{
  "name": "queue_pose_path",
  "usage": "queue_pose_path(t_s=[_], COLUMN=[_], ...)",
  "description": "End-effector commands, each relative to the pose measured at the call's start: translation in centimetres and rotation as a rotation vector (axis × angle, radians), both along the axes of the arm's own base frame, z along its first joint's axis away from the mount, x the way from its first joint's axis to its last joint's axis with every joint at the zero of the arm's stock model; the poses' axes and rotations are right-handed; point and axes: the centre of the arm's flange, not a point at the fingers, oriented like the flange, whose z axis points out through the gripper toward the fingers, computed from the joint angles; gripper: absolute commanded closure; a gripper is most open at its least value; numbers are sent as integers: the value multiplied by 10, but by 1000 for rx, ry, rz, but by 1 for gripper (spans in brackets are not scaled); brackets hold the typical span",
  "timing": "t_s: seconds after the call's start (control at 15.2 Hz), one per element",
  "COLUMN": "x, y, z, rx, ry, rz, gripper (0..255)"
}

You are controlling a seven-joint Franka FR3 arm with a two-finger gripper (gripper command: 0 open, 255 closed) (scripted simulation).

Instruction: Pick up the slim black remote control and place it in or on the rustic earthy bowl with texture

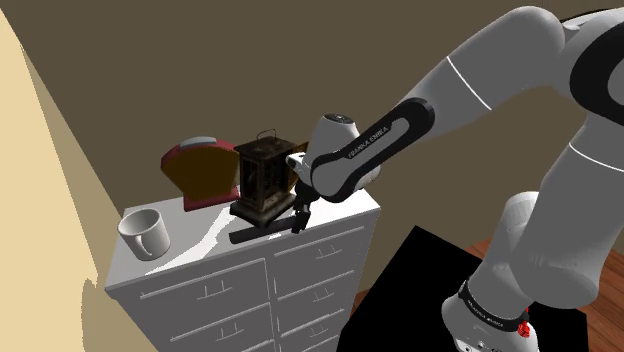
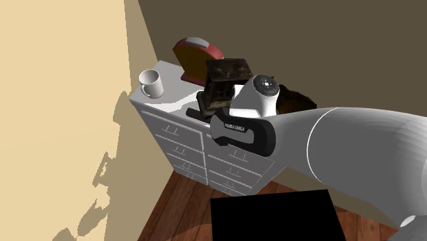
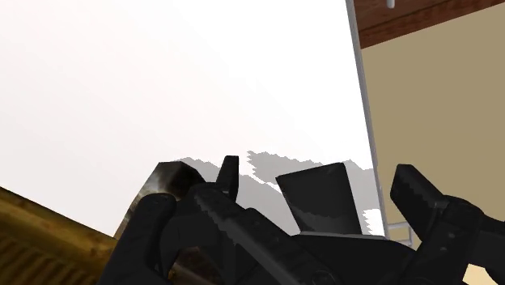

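End effector (image 3: 317, 170), white dresser top (image 1: 200, 240), tan wall (image 1: 40, 200)

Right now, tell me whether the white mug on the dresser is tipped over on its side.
No, the white mug stands upright on the dresser top, its open mouth facing up.

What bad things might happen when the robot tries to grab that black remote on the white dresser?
The remote lies close to the front edge of the dresser, so a skewed squeeze from the open pincer might push it off. The dark lantern stands right beside the pincer, so lifting could bump it.
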Motion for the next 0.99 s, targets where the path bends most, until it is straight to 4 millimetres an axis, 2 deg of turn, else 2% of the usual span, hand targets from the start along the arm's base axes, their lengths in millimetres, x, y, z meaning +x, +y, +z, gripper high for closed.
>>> queue_pose_path(t_s=[0.0,0.33,0.4,0.92], x=[0,0,0,1], y=[1,1,0,5], z=[-2,-2,-2,-3], rx=[0,0,0,0], ry=[0,0,0,1], rz=[1,1,1,1], gripper=[0,0,255,255])
